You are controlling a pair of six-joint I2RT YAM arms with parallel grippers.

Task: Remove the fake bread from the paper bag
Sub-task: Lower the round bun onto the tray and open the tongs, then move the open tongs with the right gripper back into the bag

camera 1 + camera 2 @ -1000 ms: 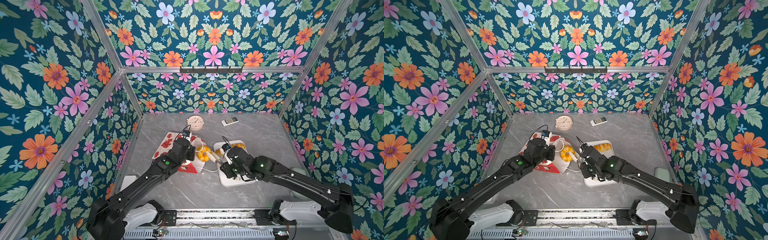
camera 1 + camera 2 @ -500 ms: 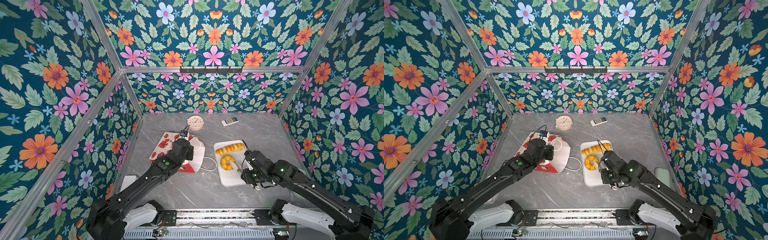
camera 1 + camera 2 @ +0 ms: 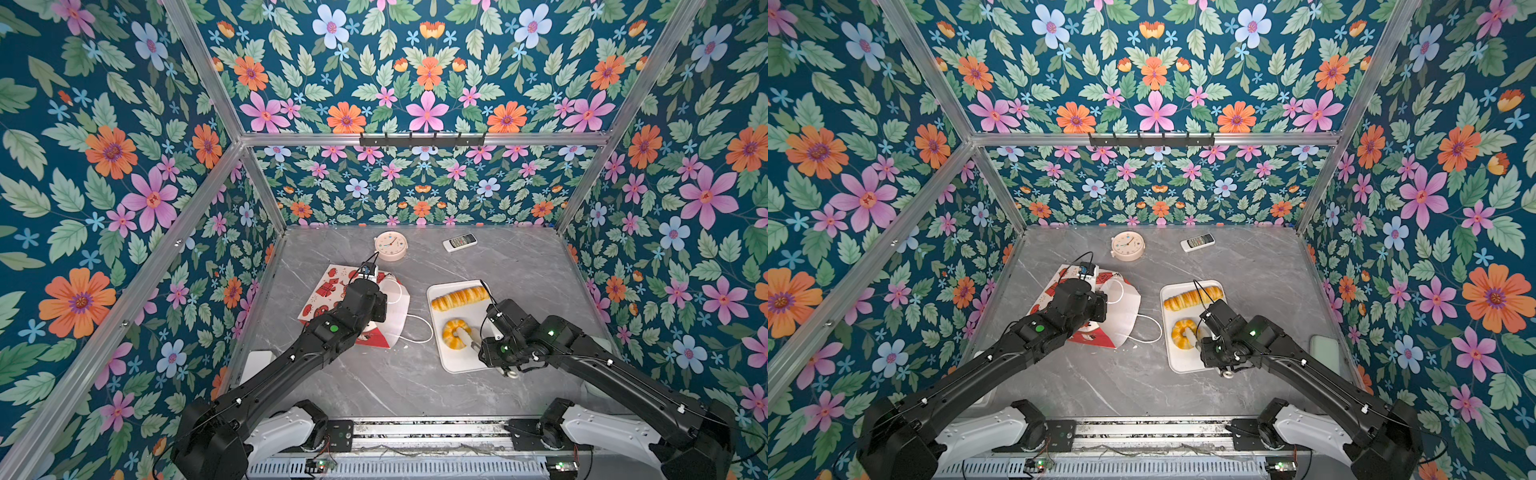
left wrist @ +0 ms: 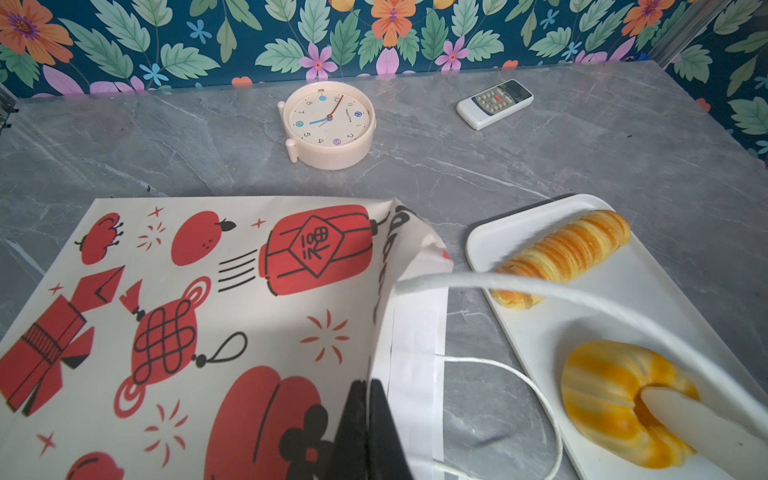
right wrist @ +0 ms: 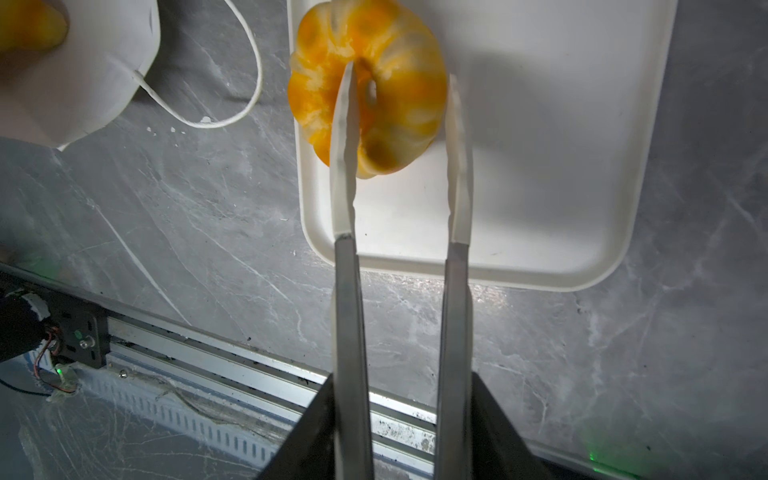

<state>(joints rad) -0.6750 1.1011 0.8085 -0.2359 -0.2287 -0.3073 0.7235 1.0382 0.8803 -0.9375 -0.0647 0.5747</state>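
Note:
The paper bag [image 3: 330,286] lies on its side, left of centre, in both top views, red prints up [image 4: 208,291]. My left gripper [image 4: 368,388] is shut on the bag's upper rim, holding the mouth up. A yellow piece of fake bread [image 5: 29,25] shows inside the mouth. On the white tray [image 3: 457,365] lie a long ridged loaf [image 3: 459,298] and a ring doughnut [image 5: 399,120]. My right gripper [image 5: 401,72] is open over the doughnut, one finger in its hole and the other just outside its rim. The doughnut rests on the tray.
A pink clock [image 3: 390,245] and a white remote [image 3: 459,242] lie at the back of the grey table. A loose cord handle [image 3: 415,328] trails between bag and tray. A pale pad [image 3: 1325,349] lies by the right wall. The metal rail [image 5: 208,345] runs along the front.
My right gripper has carried the doughnut from the bag's mouth rightward onto the tray, and its jaws have parted. The left gripper has kept its hold on the bag.

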